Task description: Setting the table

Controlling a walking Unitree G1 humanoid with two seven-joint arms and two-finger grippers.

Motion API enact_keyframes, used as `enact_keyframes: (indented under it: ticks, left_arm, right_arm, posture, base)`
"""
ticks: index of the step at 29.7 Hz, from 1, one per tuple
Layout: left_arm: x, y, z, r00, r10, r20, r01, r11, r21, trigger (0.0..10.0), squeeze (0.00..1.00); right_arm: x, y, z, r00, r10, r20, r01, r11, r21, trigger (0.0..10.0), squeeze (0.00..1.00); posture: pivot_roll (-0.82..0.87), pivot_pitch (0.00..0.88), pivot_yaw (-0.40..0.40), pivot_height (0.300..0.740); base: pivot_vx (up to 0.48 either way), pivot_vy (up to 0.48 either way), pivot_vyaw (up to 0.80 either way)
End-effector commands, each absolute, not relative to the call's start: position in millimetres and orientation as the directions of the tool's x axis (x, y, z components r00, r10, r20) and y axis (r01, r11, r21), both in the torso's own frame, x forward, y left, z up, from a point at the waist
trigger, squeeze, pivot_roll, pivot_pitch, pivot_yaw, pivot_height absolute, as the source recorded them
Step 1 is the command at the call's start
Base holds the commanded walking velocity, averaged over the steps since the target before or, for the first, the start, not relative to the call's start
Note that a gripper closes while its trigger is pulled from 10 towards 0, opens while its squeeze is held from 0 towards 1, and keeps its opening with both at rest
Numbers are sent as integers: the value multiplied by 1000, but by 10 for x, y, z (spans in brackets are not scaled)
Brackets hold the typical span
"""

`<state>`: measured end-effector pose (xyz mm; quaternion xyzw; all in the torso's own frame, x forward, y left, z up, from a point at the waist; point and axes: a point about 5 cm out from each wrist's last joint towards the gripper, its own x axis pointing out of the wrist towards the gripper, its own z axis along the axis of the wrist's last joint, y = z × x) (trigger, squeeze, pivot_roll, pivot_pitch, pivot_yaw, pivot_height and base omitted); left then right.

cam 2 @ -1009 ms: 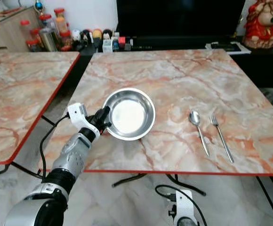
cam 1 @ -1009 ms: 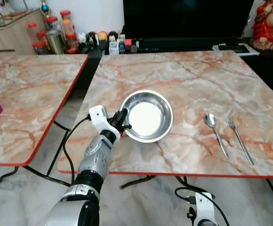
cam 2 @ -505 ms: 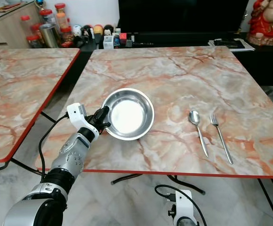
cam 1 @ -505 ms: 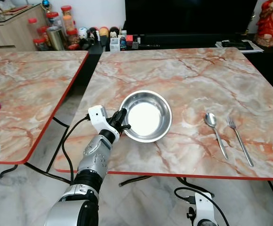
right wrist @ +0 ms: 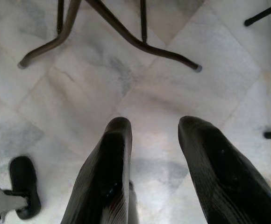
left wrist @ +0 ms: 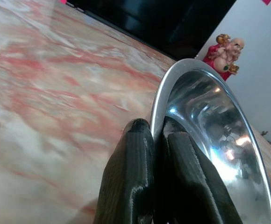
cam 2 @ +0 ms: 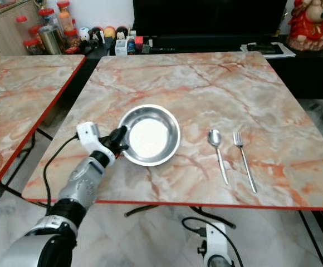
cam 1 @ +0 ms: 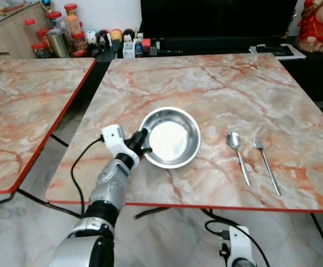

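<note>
Your left gripper (cam 1: 141, 146) is clamped on the steel bowl (cam 1: 170, 137) rim; spoon (cam 1: 238, 151) and fork (cam 1: 266, 163) lie well beyond it. Probably you now move the bowl into place before releasing. Right gripper (right wrist: 154, 158) hangs spread apart.

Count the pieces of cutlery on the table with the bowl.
2. The spoon lies to the right of the steel bowl; the fork lies just right of the spoon, roughly parallel.
</note>
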<state>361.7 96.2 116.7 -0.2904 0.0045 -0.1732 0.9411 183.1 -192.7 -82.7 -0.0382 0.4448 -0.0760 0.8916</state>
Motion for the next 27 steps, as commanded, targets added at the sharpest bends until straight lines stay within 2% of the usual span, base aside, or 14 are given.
enact_keyframes:
  ticks: [1, 13, 20, 24, 27]
  left_arm:
    - [3639, 1034, 1218, 937, -329, 113, 338, 781, -525, 10000, 0]
    - [3639, 1035, 1203, 932, -347, 104, 347, 773, -532, 10000, 0]
    - [3692, 926, 1275, 894, -432, 116, 411, 693, -592, 10000, 0]
    - [3688, 741, 1289, 845, -525, 100, 467, 635, -615, 10000, 0]
    - [3693, 677, 1323, 831, -546, 111, 477, 595, -647, 10000, 0]
  right_arm:
    - [1850, -1882, -825, 595, -159, -788, 95, 987, -128, 10000, 0]
    - [1842, -1876, -830, 593, -158, -789, 93, 987, -127, 10000, 0]
    - [1841, -1867, -831, 593, -156, -790, 91, 988, -127, 10000, 0]
    - [1844, -1861, -831, 593, -158, -790, 95, 987, -126, 10000, 0]
    - [1842, -1859, -832, 592, -160, -790, 102, 987, -124, 10000, 0]
  posture:
    - [31, 0, 53, 740]
    - [31, 0, 55, 740]
    - [34, 0, 56, 740]
    - [29, 0, 61, 740]
    - [23, 0, 68, 740]
  base:
    - [0, 0, 0]
    - [0, 0, 0]
    - [0, 0, 0]
    - [0, 0, 0]
    - [0, 0, 0]
